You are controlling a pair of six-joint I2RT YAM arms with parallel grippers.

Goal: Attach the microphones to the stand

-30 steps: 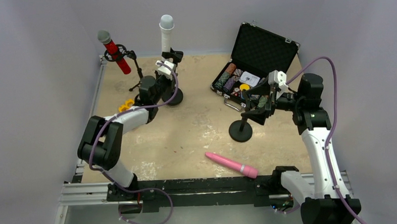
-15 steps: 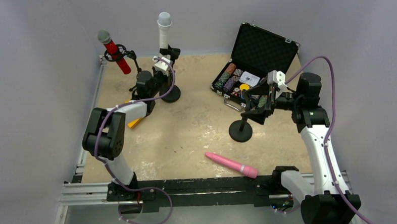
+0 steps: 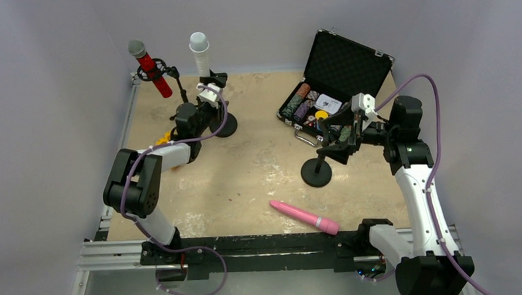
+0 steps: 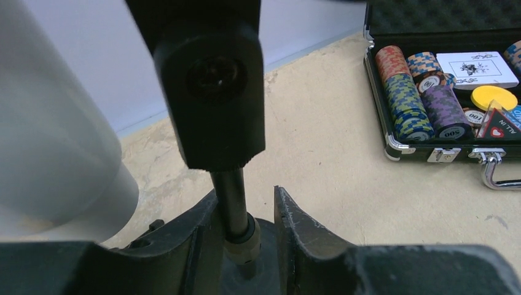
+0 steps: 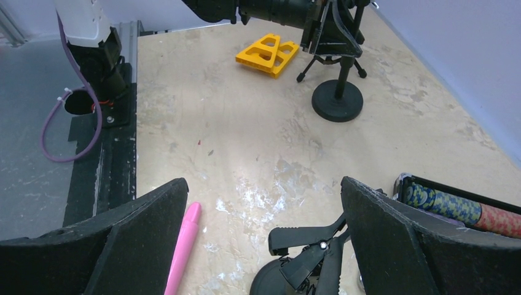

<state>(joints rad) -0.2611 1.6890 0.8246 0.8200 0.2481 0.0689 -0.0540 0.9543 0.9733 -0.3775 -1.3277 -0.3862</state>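
sandy tabletop (image 3: 259,174) is carrying the pink microphone (image 3: 304,217), lying loose near the front edge; right gripper (image 5: 261,184) is gaping over the empty stand (image 3: 316,171), left gripper (image 4: 246,200) is sitting slightly parted around another stand's post (image 4: 232,196) (likely light, rigid, slick: pinch mid-barrel).

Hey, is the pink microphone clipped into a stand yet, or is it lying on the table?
Lying on the table. The pink microphone rests flat near the front edge, apart from the empty stand.
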